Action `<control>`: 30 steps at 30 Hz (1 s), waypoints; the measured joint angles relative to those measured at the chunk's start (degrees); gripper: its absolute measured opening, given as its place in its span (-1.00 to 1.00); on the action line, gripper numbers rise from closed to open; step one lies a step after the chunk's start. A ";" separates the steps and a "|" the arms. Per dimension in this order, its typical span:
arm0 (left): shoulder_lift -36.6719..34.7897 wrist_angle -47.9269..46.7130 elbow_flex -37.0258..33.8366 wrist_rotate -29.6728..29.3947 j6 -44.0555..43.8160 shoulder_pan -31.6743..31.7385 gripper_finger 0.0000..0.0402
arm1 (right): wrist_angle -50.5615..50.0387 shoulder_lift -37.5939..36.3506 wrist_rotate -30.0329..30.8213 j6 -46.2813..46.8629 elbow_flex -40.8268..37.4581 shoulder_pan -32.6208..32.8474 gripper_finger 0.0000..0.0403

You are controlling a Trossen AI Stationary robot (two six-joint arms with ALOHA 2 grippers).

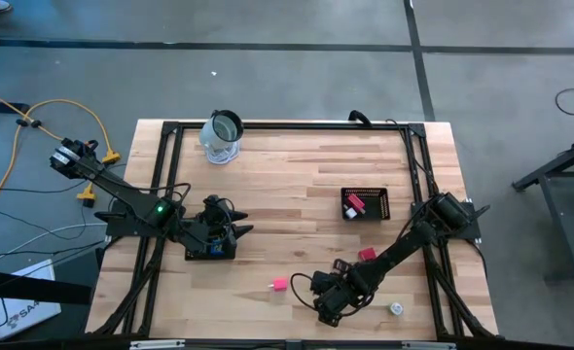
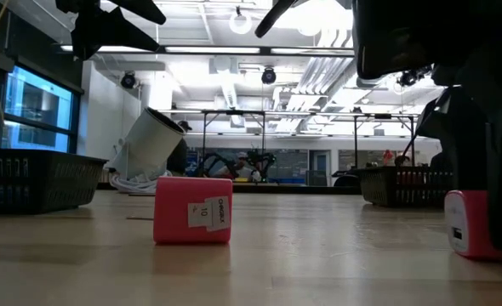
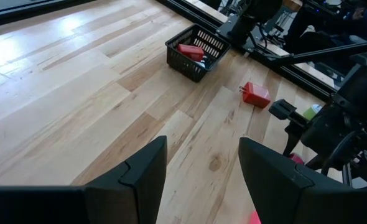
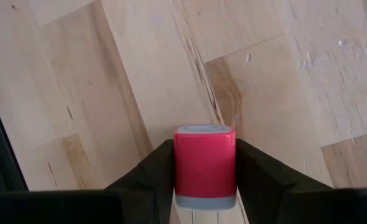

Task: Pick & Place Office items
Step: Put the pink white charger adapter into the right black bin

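My right gripper (image 1: 331,303) is low over the table's near side, shut on a red block with grey ends (image 4: 204,168). The same block shows at the low view's right edge (image 2: 476,225), under the dark gripper. A pink block (image 1: 280,284) (image 2: 192,210) stands on the table just left of it. Another red block (image 1: 367,255) (image 3: 255,94) lies flat farther right. A whitish round piece (image 1: 397,308) sits near the front edge. My left gripper (image 3: 202,168) is open, hovering at the table's left by a black tray (image 1: 209,248). My right gripper pinches the red block by its two long sides (image 4: 183,171), one finger (image 4: 155,168) on each side, coming from above and pointing down. The block lies on its side between the fingers. In the low view its underside looks level with the table top.
A black mesh tray (image 1: 382,204) (image 3: 171,53) holding red items stands right of centre. A second mesh tray sits under my left gripper. A white cylinder stands near the far edge. Bare wood lies across the table's middle. Black frame rails run along the table edges.
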 joint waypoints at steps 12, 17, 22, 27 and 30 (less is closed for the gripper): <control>0.00 0.00 0.00 0.01 0.00 0.00 -0.03 | 0.00 0.00 0.24 -0.44 0.00 -0.06 -0.35; 0.00 -0.01 0.00 0.00 -0.01 0.00 -0.03 | -0.02 0.00 0.29 -1.60 0.00 -0.45 -0.33; 0.00 -0.01 0.00 0.01 0.00 0.00 -0.03 | -0.37 0.00 0.29 -3.41 0.02 -1.72 -0.36; 0.00 -0.01 0.00 0.02 -0.01 0.00 -0.03 | -1.39 -0.06 0.04 -6.14 0.06 -3.76 -0.34; 0.00 -0.01 0.00 0.00 0.00 0.00 -0.03 | -2.63 -0.59 -0.06 -7.95 0.06 -5.25 -0.35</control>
